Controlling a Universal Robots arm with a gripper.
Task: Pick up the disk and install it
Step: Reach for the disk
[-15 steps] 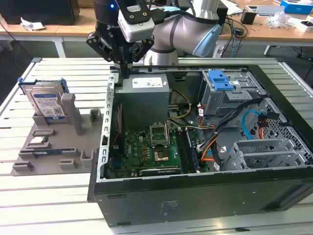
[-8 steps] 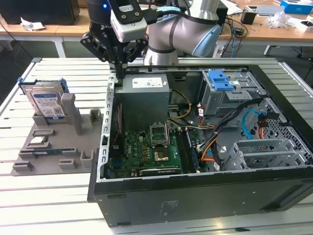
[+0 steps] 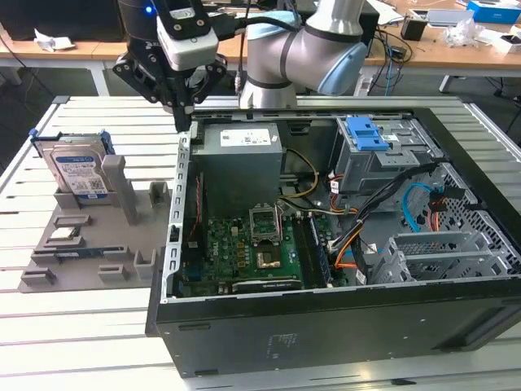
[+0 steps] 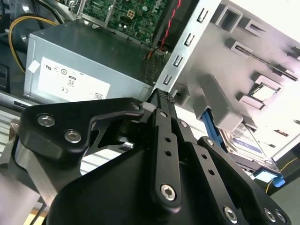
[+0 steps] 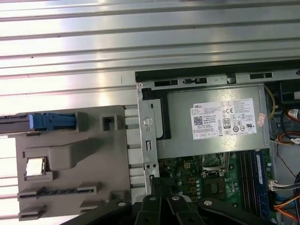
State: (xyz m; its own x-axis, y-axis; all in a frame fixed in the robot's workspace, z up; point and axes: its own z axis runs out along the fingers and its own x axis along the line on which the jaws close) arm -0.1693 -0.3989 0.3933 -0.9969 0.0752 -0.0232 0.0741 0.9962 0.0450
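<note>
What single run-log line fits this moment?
gripper: shut, empty | position: over computer case wall | disk: standing in grey holder, not picked

The disk [image 3: 77, 173] is silver with what looks like a white-and-blue label and blue side rails. Its holder [image 3: 130, 236] is plain grey. The motherboard [image 3: 244, 244] is green, the power-supply box [image 3: 236, 159] grey with a white sticker, the gripper [image 3: 184, 120] black.

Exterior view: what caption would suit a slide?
Gripper hovers at a corner of the open computer case; the disk stands upright in a grey holder alongside.
</note>
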